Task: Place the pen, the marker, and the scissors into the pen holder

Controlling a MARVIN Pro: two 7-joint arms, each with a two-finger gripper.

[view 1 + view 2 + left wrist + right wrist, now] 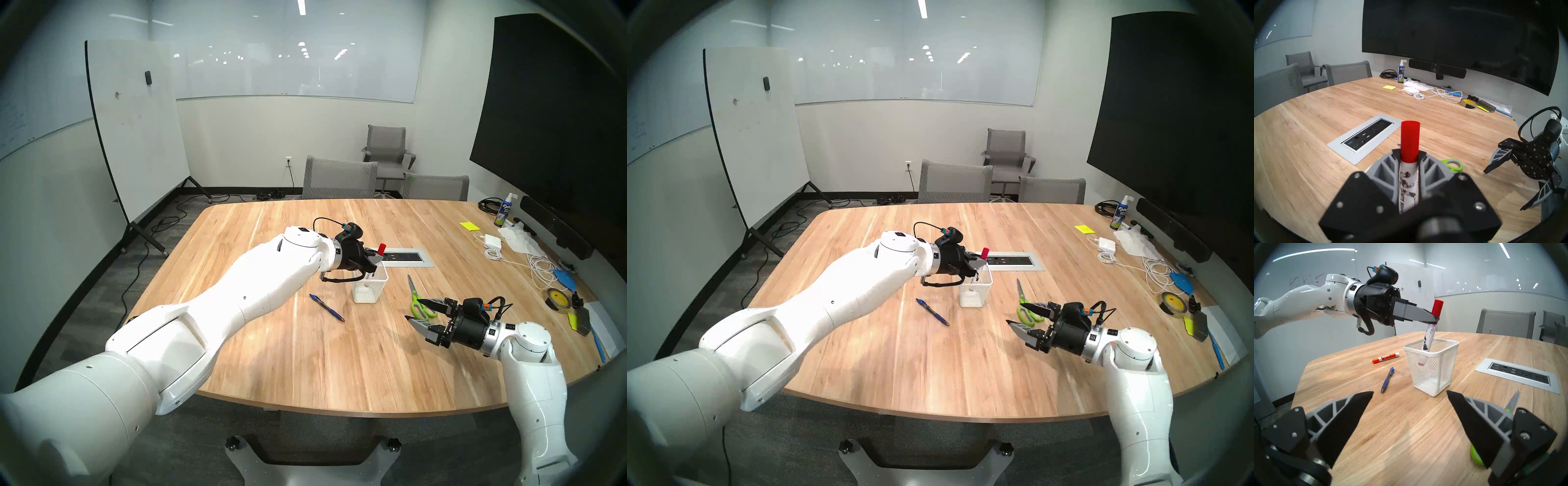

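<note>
Scissors [418, 298] with lime-green loop handles lie flat on the wooden table [305, 356], blades pointing away from us, and they sit partly under our right gripper [414, 309], which hovers nearest to us at about four o'clock from the table's middle. Its two fingers are spread wide with nothing between them, one dark fingertip over the green handles, though we cannot tell whether it touches them. At about nine o'clock from that gripper, well apart from it, the slim blue pen [326, 307] lies flat on the bare wood, slanted. Just past the pen, at its one o'clock, stands the pen holder [369, 285], a white wire-mesh cup with see-through sides, upright near the table's middle. Our left gripper [1436, 317] reaches in level above the cup's rim, its fingers pinched tight on a white marker [1430, 331] just below the red cap. That marker hangs nearly upright, tilted a little, with its lower end already inside the cup and showing through the mesh; whether it reaches the bottom we cannot tell. In the right wrist view an orange-capped marker [1385, 357] lies flat on the table beyond the pen, at the cup's ten o'clock. Farther back, at the cup's one o'clock in the head view, a grey power outlet panel [403, 257] is set flush into the tabletop.
</note>
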